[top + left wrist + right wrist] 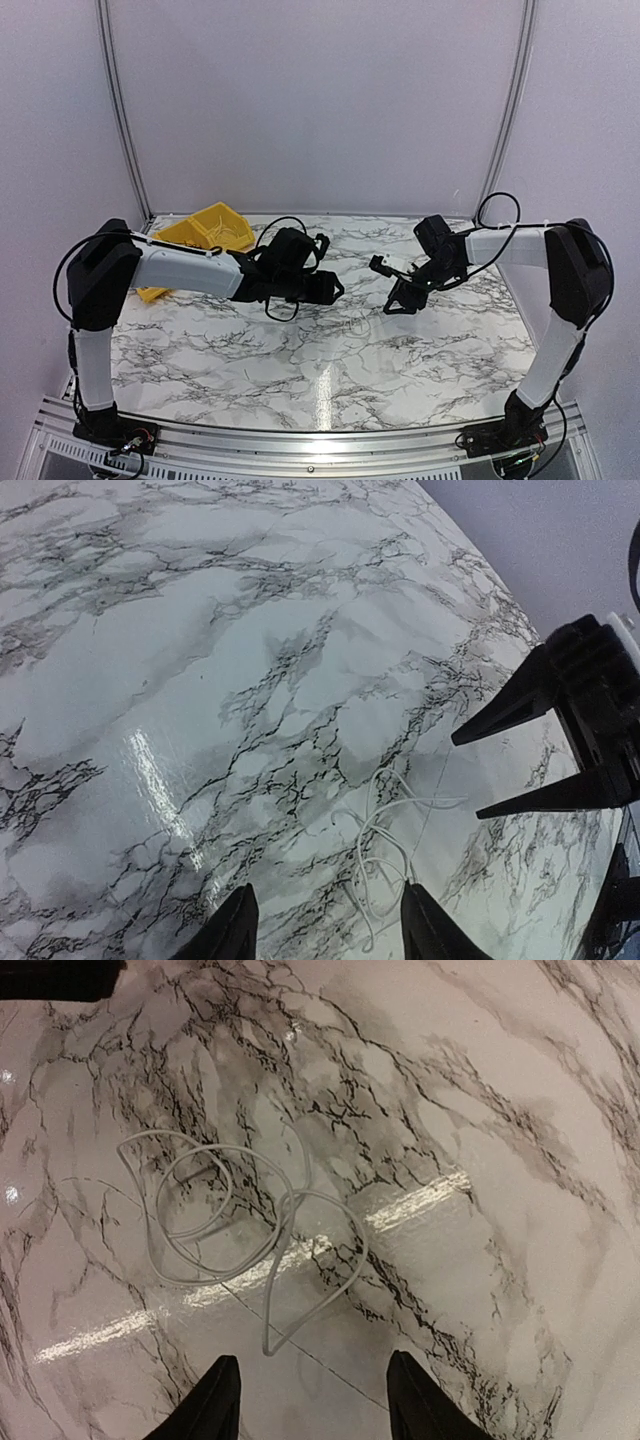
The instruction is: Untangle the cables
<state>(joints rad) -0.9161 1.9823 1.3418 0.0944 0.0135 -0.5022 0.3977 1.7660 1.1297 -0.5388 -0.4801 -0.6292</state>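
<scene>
A thin white cable (230, 1222) lies in several loose overlapping loops on the marble table (520, 1160). It also shows in the left wrist view (385, 835) and only faintly in the top view (357, 322). A hair-thin dark line runs straight under the loops; I cannot tell whether it is a wire or a seam. My left gripper (325, 920) is open and empty, with the loops just ahead of it, close to its right finger. My right gripper (315, 1400) is open and empty above the cable's near loop. In the top view the left gripper (335, 290) and the right gripper (395, 300) face each other across the cable.
A yellow bin (215, 228) stands at the back left behind the left arm. My right gripper's fingers (500, 720) reach into the left wrist view from the right. White walls close in the back and both sides.
</scene>
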